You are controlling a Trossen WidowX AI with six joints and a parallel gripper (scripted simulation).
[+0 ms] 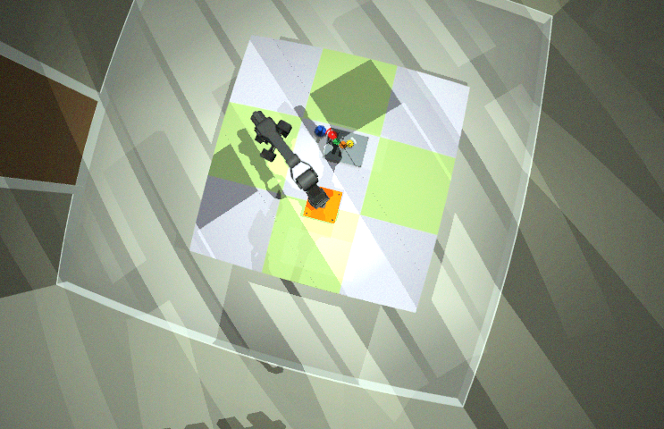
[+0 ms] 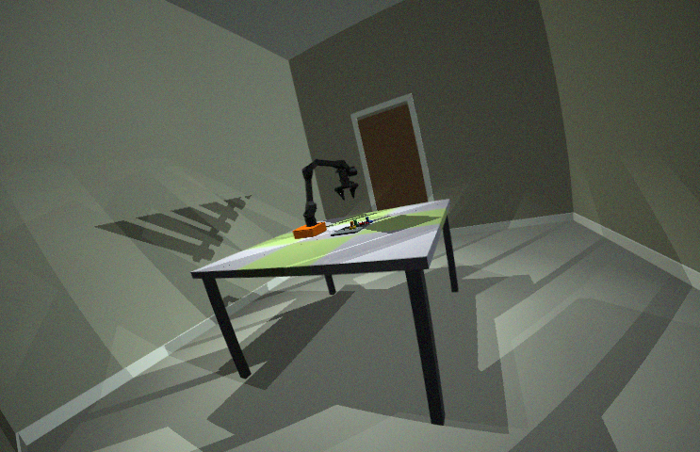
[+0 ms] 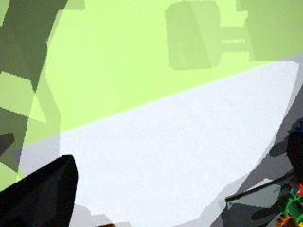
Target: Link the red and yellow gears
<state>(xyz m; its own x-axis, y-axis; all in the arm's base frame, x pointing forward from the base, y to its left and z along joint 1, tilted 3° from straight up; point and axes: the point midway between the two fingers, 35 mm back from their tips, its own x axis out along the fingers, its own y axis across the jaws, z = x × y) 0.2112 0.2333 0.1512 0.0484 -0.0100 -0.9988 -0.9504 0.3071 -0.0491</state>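
Observation:
The grey board (image 1: 361, 153) (image 2: 339, 233) (image 3: 266, 195) lies on the table. A red gear (image 1: 332, 132) (image 3: 300, 190), a green gear (image 1: 336, 142) (image 3: 294, 204), an orange gear (image 1: 343, 144) (image 3: 286, 220) and a yellow gear (image 1: 348, 143) stand in a row along one side of it. A blue gear (image 1: 320, 130) (image 2: 367, 219) is beside the red gear, at the board's corner. Whether the gears mesh or sit flat is too small to tell; the pegs cannot be made out. My gripper (image 1: 276, 140) (image 2: 349, 197) (image 3: 187, 155) is open and empty, high above the table and off to the board's side.
The arm rises from its orange base (image 1: 330, 210) (image 2: 309, 231) near the board. The table top (image 1: 408, 184) (image 2: 382, 250) is a green and white checker, crossed by hard shadows. The arm's shadow falls partly over the board.

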